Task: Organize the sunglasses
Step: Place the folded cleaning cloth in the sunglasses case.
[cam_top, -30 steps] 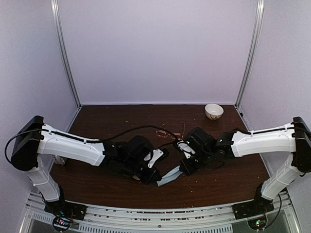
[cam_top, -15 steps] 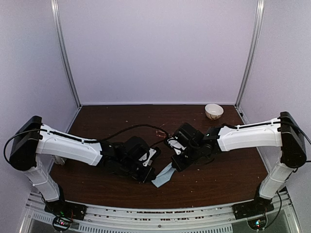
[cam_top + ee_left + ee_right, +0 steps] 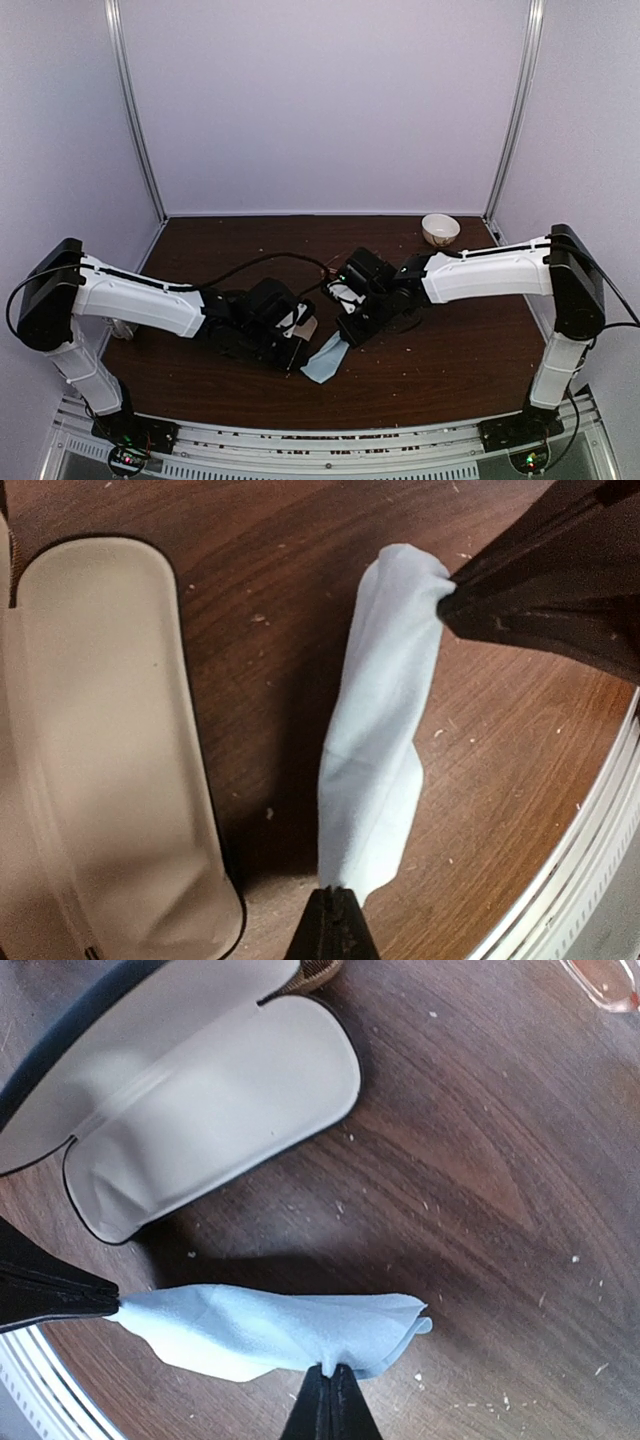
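Left gripper (image 3: 335, 927) fully closed, pinching one end of the light-blue cloth (image 3: 385, 730). Right gripper (image 3: 330, 1397) also fully closed, pinching the cloth's other end. Cloth hangs stretched between the two just above the counter (image 3: 480, 1160). Open case (image 3: 210, 1100), pale lining up, lies flat just beside the left gripper and ahead of the right one. Neither gripper touches it. Sunglasses (image 3: 603, 980): only a pinkish lens corner shows, on the counter well past the right gripper, apart from cloth and case. Can't tell how many pairs. Bowl (image 3: 440, 229) sits far behind the right gripper.
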